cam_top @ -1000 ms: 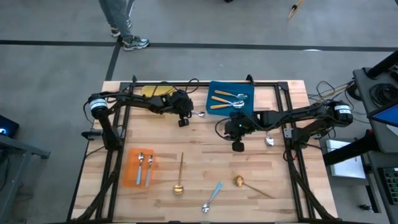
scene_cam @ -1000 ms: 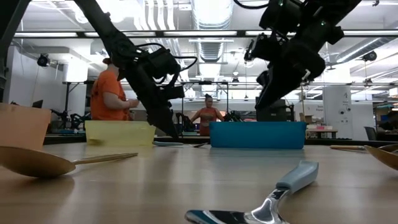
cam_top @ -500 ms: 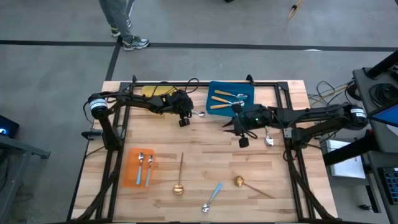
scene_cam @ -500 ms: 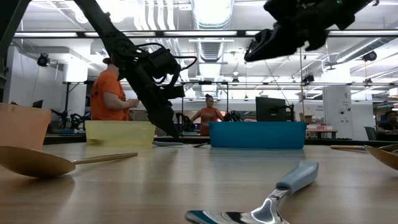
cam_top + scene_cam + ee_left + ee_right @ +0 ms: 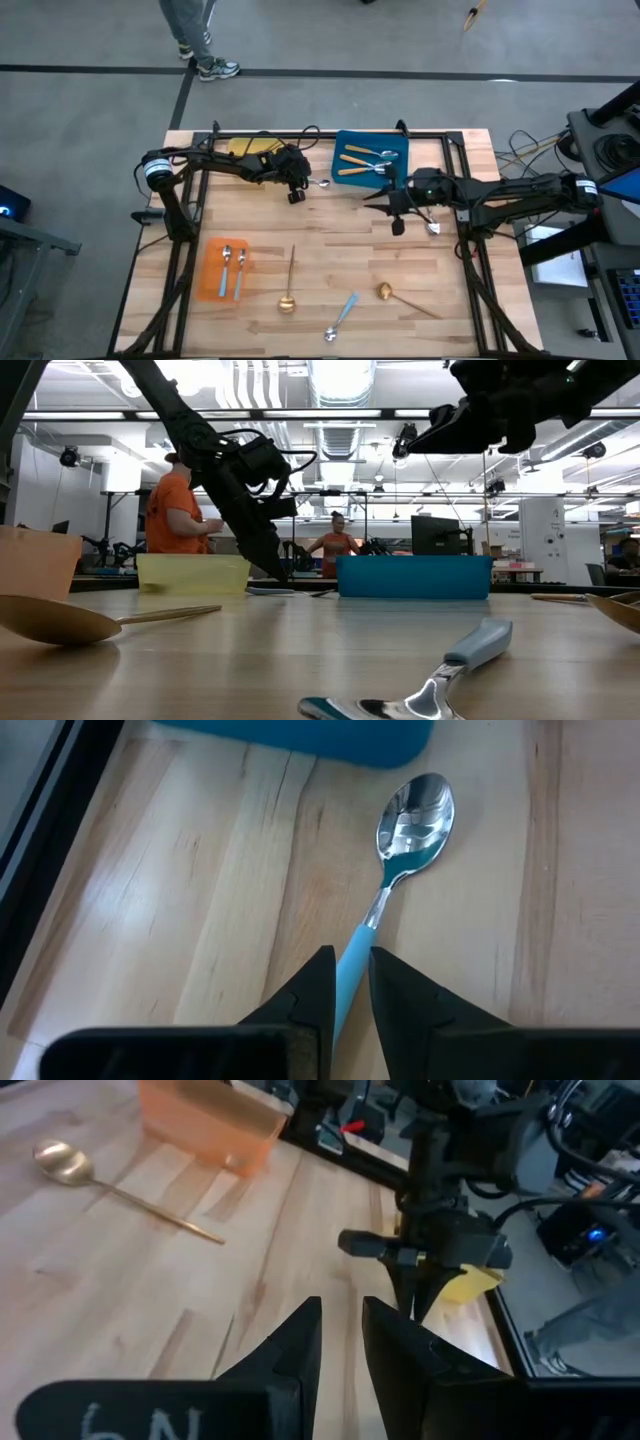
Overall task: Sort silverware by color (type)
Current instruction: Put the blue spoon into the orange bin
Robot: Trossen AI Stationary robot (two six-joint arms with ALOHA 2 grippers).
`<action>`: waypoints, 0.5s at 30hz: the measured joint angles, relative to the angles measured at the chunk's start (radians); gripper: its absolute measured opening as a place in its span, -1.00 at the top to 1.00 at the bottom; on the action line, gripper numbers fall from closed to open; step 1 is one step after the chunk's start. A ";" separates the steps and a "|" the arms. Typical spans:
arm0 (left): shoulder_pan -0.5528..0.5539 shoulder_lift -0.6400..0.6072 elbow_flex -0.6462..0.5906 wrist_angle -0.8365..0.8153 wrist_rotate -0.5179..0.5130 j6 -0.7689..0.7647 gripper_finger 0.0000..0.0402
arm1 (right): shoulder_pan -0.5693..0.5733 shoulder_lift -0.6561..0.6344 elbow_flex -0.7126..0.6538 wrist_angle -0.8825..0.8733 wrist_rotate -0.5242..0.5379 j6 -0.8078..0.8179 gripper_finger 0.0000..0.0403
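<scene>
Left gripper (image 5: 296, 192) sits low at the far side of the wooden table (image 5: 330, 255), just beside the blue plastic tray (image 5: 397, 152). Its fingers (image 5: 318, 988) are pinched narrow on the light-blue handle of a silver-bowled spoon (image 5: 405, 840); the bowl lies on the wood next to the tray's wall.

Right gripper (image 5: 397, 222) hangs above the table near the blue tray, lifted clear in the low view, fingers (image 5: 300, 1338) close together with nothing between them.

Blue tray holds orange-handled spoons (image 5: 355, 157). Orange plastic tray (image 5: 214, 268) at the near left holds two blue-handled spoons (image 5: 233, 270). Yellow tray (image 5: 248, 146) at the far left.

Loose on the wood: a gold spoon (image 5: 288, 285), a second gold spoon (image 5: 398, 295), a blue-handled spoon (image 5: 341, 316) near the front edge, another spoon (image 5: 433, 224) by the right gripper.
</scene>
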 joint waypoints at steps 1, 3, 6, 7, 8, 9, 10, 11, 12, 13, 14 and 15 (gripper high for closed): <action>0.000 0.000 0.000 0.000 0.000 0.000 0.75 | 0.000 -0.003 0.000 0.001 -0.002 0.001 0.66; 0.000 0.000 0.000 -0.002 0.000 0.000 0.70 | 0.000 -0.004 0.000 0.004 -0.026 0.000 0.66; 0.000 0.000 0.000 -0.005 -0.002 0.000 0.60 | 0.000 -0.002 0.000 0.018 -0.076 -0.005 0.66; 0.000 0.000 0.000 -0.005 -0.008 0.000 0.57 | 0.000 -0.002 0.000 0.026 -0.084 -0.005 0.66; 0.000 0.000 0.000 -0.005 -0.012 0.000 0.53 | 0.000 -0.002 0.000 0.032 -0.091 -0.005 0.66; 0.000 0.000 0.000 -0.005 -0.012 0.003 0.49 | 0.000 -0.002 0.000 0.034 -0.095 -0.005 0.66; 0.000 0.000 0.000 -0.005 -0.013 0.009 0.46 | 0.000 -0.002 0.000 0.033 -0.095 -0.006 0.66; 0.000 0.000 0.000 -0.005 -0.014 0.017 0.43 | 0.000 -0.002 0.000 0.032 -0.095 -0.005 0.66; 0.000 0.000 0.000 -0.004 -0.014 0.026 0.40 | 0.000 -0.002 0.000 0.032 -0.095 -0.006 0.66; 0.000 0.000 0.000 -0.003 -0.014 0.034 0.37 | 0.000 -0.002 0.000 0.032 -0.095 -0.006 0.66; 0.000 0.000 0.000 -0.003 -0.014 0.038 0.36 | 0.000 -0.002 0.000 0.032 -0.095 -0.006 0.66; 0.000 0.000 0.000 -0.003 -0.014 0.039 0.34 | 0.000 -0.002 0.000 0.032 -0.095 -0.006 0.66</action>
